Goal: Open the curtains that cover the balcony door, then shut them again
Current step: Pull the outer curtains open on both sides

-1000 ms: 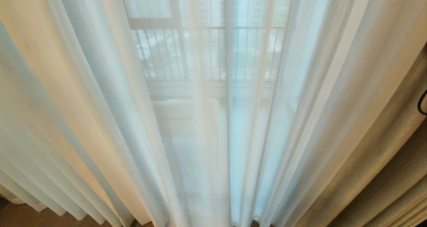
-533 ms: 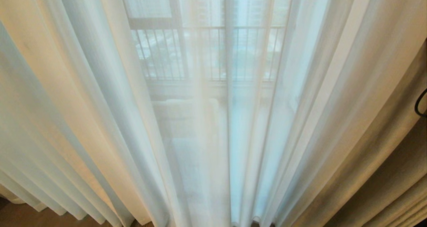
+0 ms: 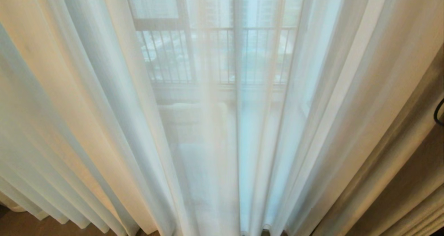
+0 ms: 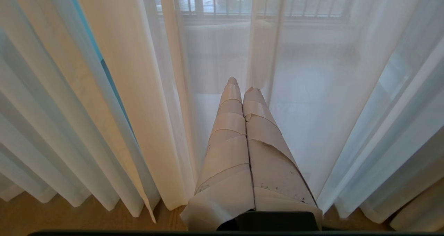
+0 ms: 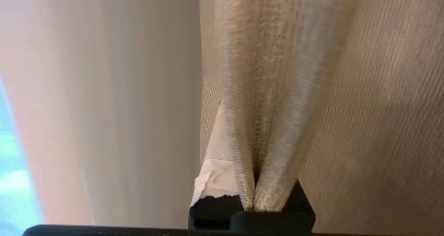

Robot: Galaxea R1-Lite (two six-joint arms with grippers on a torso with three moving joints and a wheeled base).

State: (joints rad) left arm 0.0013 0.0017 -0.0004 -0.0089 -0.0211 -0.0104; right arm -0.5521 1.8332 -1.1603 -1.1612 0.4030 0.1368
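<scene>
The sheer panels [image 3: 222, 132] before me are thin, smooth, matt white cloth, see-through enough to show the railing [image 3: 215, 55] behind. The thick drape [image 5: 270, 100] pinched in my right end effector [image 5: 255, 203] is coarse, ribbed beige weave, matt and slightly fuzzy. My left end effector [image 4: 241, 88] has fingers [image 4: 229, 125] wrapped in pale, creased tape with scuffed specks. The floor [image 4: 69, 218] looks like smooth brown wood.
</scene>
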